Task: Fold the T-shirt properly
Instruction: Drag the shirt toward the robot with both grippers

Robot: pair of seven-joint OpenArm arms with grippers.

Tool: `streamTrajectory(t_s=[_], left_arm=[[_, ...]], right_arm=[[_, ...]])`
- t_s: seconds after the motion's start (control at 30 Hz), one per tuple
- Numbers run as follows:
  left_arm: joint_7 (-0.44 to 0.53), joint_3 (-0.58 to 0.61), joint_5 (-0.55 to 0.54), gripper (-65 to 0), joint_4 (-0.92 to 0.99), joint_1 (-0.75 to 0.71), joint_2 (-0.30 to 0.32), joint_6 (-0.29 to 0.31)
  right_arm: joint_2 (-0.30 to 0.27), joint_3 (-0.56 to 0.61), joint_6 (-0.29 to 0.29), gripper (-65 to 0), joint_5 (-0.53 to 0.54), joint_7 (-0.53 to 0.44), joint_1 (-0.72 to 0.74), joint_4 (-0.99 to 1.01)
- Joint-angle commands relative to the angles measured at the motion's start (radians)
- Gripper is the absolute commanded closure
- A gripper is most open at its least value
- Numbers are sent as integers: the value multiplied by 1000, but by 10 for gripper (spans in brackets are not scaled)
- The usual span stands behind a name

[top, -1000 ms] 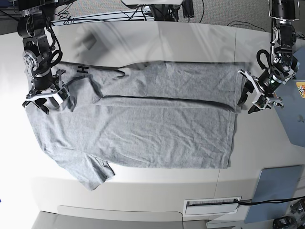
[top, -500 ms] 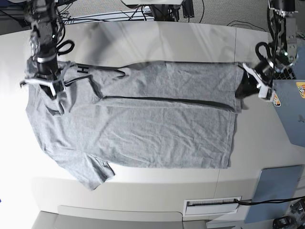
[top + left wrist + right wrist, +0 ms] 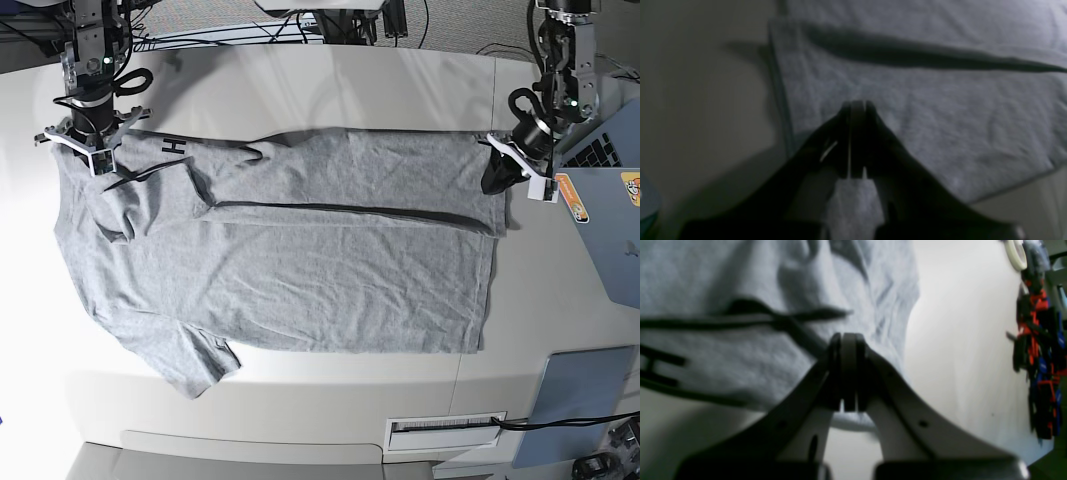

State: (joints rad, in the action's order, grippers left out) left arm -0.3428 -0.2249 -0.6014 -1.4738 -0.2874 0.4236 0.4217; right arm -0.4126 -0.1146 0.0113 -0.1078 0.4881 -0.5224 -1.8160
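Two arms were working one big heather-grey T-shirt (image 3: 290, 250), which lay spread sideways over the white table (image 3: 330, 85), already doubled along a long dark crease line with one sleeve sticking out toward the near edge; my read was that the far long edge had been laid over so the next fold could go along the garment's length. Each arm sat at an opposite end of that far edge, which made sense for lifting a long strip evenly; the right gripper (image 3: 92, 160) was at the collar end by the black lettering (image 3: 176, 146), the left gripper (image 3: 495, 178) at the hem corner.

Base view gave the overall layout but not whether cloth was actually caught; the wrist views helped a bit; the left wrist showed dark jaws pressed together with the tips over the hem corner and a pale grey patch between the finger bases that might have been fabric, though it was too blurry for me to swear to it; the right wrist showed dark jaws pressed together too, tips over the cloth near the ribbed neck, and I couldn't tell if anything was pinched; it also showed a tape roll (image 3: 1015, 255) and red-and-blue clutter (image 3: 1040, 340) off the table's side.
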Motion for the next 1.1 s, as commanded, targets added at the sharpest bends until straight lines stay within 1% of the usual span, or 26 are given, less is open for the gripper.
streamTrajectory(t_s=[0.0, 0.1, 0.17, 0.23, 0.3, 0.33, 0.4, 0.47, 0.63, 0.7, 0.8, 1.0, 1.07], left_arm=[[21, -8, 2, 0, -16, 8, 6, -3], [-2, -8, 19, 0, -16, 5, -3, -3], [-61, -8, 19, 0, -16, 4, -11, -4], [-116, -8, 18, 0, -16, 0, -17, -3], [-124, -8, 19, 0, -16, -18, -14, -13], [-120, -8, 20, 0, -16, -31, -13, -29], [-107, -8, 38, 0, -16, -60, -13, -69], [-103, -8, 60, 0, -16, -92, -13, -79], [-103, -8, 79, 0, -16, -154, -10, -74], [-103, -8, 79, 0, -16, -179, -11, -73], [-103, -8, 78, 0, -16, -219, -10, -74], [-101, -8, 79, 0, -16, -309, -11, -73], [-83, -8, 84, 0, -17, -340, -10, -74]], right_arm=[[-16, -14, 3, 0, -11, -31, 10, 18], [-16, -16, -50, 0, 11, -51, 58, 127], [-17, -16, -90, 0, 45, -48, 92, 186], [-17, -16, -129, 0, 82, 2, 114, 224], [-17, -17, -169, 0, 90, 67, 111, 232], [-17, -19, -179, 0, 76, 72, 100, 232], [-17, -30, -179, 0, 37, 39, 68, 231], [-17, -57, -179, 0, 33, 10, 36, 231], [-17, -138, -185, 0, 33, 0, -36, 231], [-17, -170, -221, 0, 33, -11, -65, 231], [-17, -205, -247, 0, 34, -25, -108, 230], [-17, -221, -248, 0, 33, -45, -191, 222], [-16, -221, -247, 0, 33, -52, -222, 206]])
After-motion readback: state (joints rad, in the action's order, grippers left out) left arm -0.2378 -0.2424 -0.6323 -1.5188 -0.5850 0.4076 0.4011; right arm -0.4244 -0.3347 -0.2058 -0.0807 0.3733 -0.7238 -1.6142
